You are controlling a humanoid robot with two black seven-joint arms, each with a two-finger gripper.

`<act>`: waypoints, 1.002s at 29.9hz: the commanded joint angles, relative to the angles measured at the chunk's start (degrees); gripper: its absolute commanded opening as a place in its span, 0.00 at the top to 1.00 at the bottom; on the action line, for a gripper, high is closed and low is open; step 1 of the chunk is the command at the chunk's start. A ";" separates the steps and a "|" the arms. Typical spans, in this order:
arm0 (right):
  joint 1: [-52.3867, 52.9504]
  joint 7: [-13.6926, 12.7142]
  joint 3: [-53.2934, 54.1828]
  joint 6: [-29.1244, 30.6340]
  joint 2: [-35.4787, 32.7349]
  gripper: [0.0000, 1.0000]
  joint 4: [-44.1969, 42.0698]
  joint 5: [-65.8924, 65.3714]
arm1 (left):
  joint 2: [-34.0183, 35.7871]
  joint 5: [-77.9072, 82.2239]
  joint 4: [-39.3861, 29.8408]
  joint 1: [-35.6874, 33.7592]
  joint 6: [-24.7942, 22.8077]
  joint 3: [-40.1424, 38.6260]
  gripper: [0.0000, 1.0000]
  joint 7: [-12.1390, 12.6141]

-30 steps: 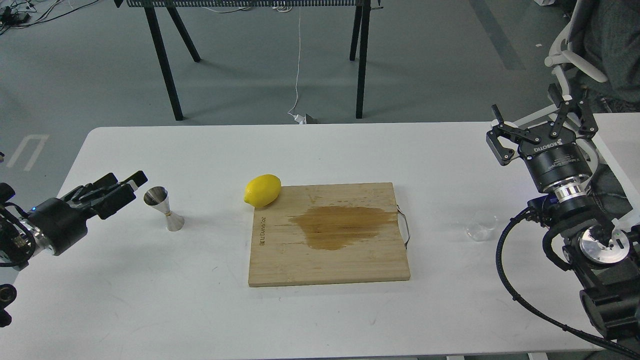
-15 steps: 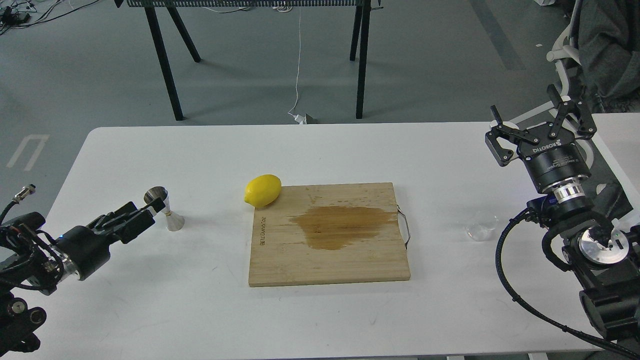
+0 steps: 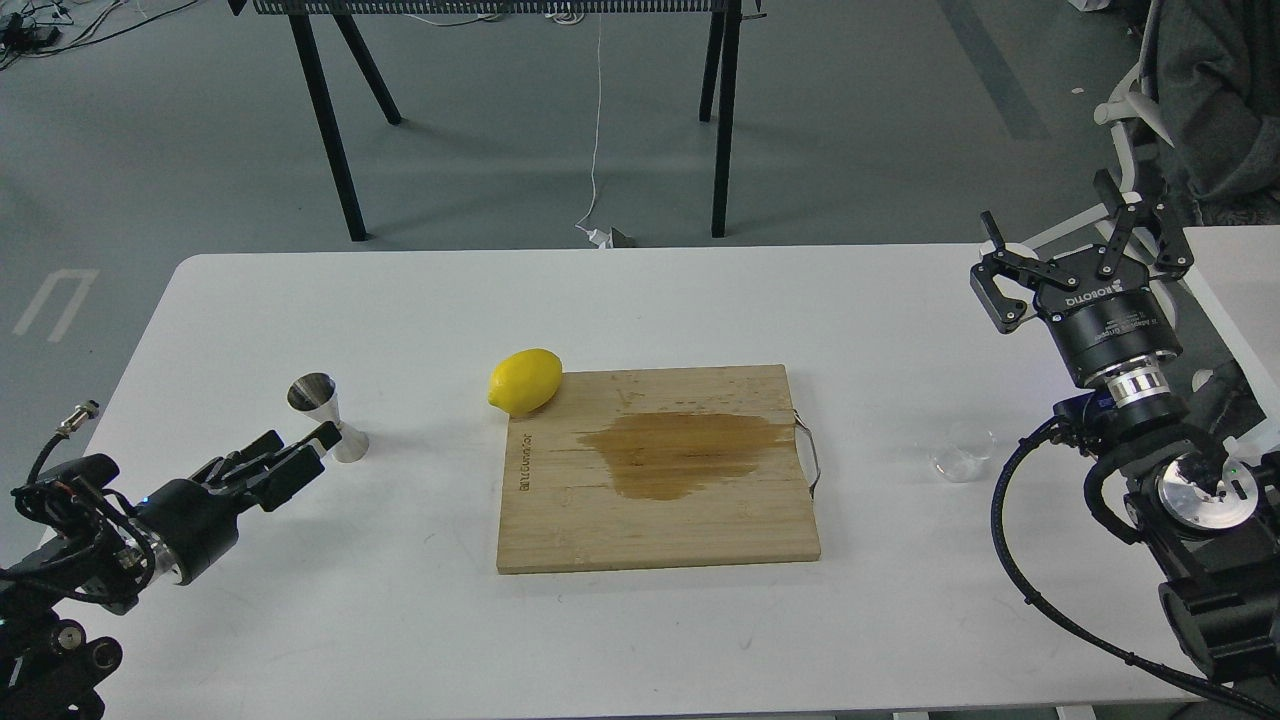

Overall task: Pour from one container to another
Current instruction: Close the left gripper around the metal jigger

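**Cup waits on my right, jigger on my left**

My left tool [image 3: 300, 452], fingers spread and empty, sits low near the steel jigger [image 3: 328, 417]. The clear cup [image 3: 962, 453] stands right of the cutting board [image 3: 657, 467]; probably light and slick, best gripped across its wall. My right tool [image 3: 1085, 255] hangs spread, holding nothing. The lemon [image 3: 525, 381] stays clear of both.

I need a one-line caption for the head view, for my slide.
Left hand low beside the steel jigger; right hand open, raised behind the clear cup; lemon by stained board.
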 commanded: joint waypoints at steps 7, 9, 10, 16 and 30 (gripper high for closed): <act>0.00 0.03 0.00 0.00 0.00 0.01 -0.06 0.00 | -0.81 0.04 1.27 -0.54 0.42 -0.09 0.00 0.00; 0.00 0.03 -0.09 0.00 0.00 0.01 0.02 0.00 | -1.34 0.13 1.27 -0.62 0.42 0.08 0.00 0.00; 0.00 0.03 -0.01 0.00 0.00 0.01 -0.06 0.00 | -1.51 0.74 1.27 -0.71 0.42 -0.09 0.00 0.00; 0.00 0.03 0.00 0.00 0.00 0.01 0.03 0.00 | -4.24 4.09 2.14 -1.68 1.56 -0.09 0.00 0.00; 0.00 0.03 0.26 0.00 0.00 0.01 0.11 0.00 | -6.08 4.17 8.03 -4.49 1.48 0.08 0.00 0.00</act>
